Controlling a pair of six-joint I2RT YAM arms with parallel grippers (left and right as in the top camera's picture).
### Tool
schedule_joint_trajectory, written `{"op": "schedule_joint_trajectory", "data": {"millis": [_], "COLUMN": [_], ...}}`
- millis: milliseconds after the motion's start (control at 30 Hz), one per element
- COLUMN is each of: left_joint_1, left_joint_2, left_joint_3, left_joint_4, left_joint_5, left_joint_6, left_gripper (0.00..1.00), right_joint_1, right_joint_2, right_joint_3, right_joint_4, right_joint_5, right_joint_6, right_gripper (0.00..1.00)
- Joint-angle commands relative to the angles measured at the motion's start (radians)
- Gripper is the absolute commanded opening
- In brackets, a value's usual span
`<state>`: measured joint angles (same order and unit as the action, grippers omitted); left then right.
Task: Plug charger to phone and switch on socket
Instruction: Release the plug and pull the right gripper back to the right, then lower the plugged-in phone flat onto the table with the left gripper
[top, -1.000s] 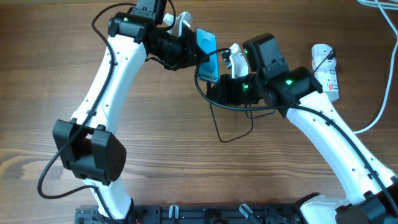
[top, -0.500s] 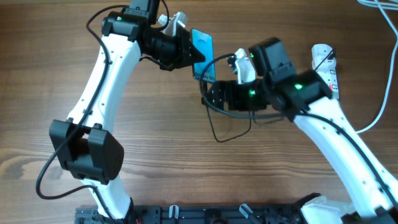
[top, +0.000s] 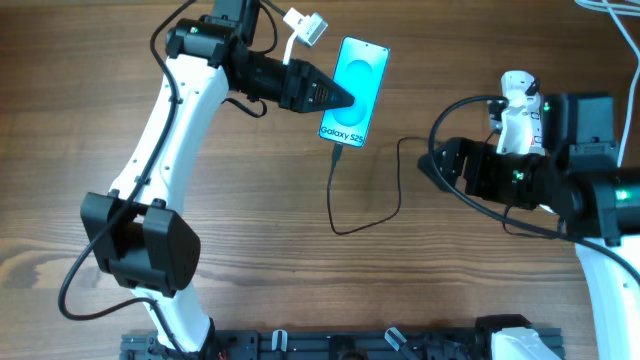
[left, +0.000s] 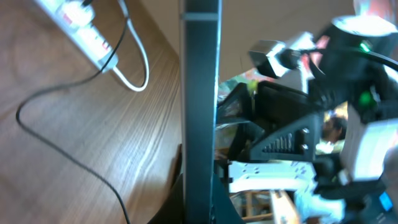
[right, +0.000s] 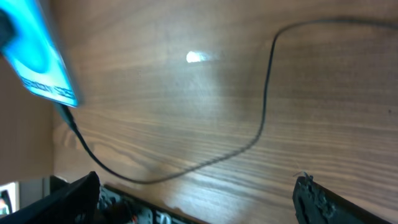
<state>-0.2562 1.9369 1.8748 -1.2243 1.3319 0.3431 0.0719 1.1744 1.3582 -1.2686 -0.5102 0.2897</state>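
My left gripper (top: 340, 97) is shut on the phone (top: 354, 88), holding it above the table with its turquoise screen facing up. In the left wrist view the phone (left: 199, 93) shows edge-on as a dark bar between the jaws of the left gripper (left: 199, 208). The charger's thin black cable (top: 336, 200) joins the phone's bottom edge and loops across the wood toward the right. My right gripper (top: 437, 165) is open and holds nothing, well right of the phone. The right gripper (right: 196, 202) hovers over bare wood, near the cable (right: 261, 124) and the phone (right: 37, 56). The socket (left: 84, 31) lies on the table.
In the overhead view the right arm (top: 560, 185) covers most of the socket. A thick white cord (top: 612, 18) runs along the table's far right. The left arm (top: 160, 150) spans the left half, and a black rail (top: 330, 345) lines the front edge.
My right gripper opened, let go near the phone's bottom edge and drew back to the right. The left gripper turned the phone screen-up and shifted it slightly right.
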Motion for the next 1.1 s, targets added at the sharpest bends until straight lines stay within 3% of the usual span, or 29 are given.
{"op": "schedule_joint_trajectory", "data": {"millis": [0,100,333,433,500,667,1067], "left_joint_1": [-0.006,-0.005,-0.005,0.001,0.001,0.001,-0.054], "left_joint_2": [-0.033,-0.033,-0.033,-0.033,-0.033,-0.026,0.125], "left_joint_3": [0.004,0.004,0.004,0.004,0.004,0.004,-0.095], "left_joint_4": [0.003,0.015,0.027,0.041,0.089,0.159,0.238], "left_joint_5": [0.081,0.080,0.076,0.026,-0.075,-0.612,-0.664], "left_joint_6": [0.208,0.256,0.240,0.109,-0.101,-0.655,-0.726], "left_gripper": [0.04,0.04,0.04,0.04,0.04,0.04,0.04], "right_joint_1": [-0.003,-0.003,-0.003,-0.003,-0.003,-0.003,-0.003], "right_joint_2": [0.049,0.095,0.161,0.165,0.165,0.165,0.165], "right_joint_3": [0.010,0.008,0.008,0.008,0.008,0.008,0.008], "right_joint_4": [-0.015,-0.016,-0.015,-0.007,-0.001,-0.001,0.000], "right_joint_5": [0.017,0.017,0.017,0.017,0.017,0.017,0.018], "right_joint_6": [-0.053,-0.053,-0.051,-0.023,-0.021,-0.019,-0.022], "right_gripper": [1.00,1.00,1.00,1.00,1.00,0.99,1.00]}}
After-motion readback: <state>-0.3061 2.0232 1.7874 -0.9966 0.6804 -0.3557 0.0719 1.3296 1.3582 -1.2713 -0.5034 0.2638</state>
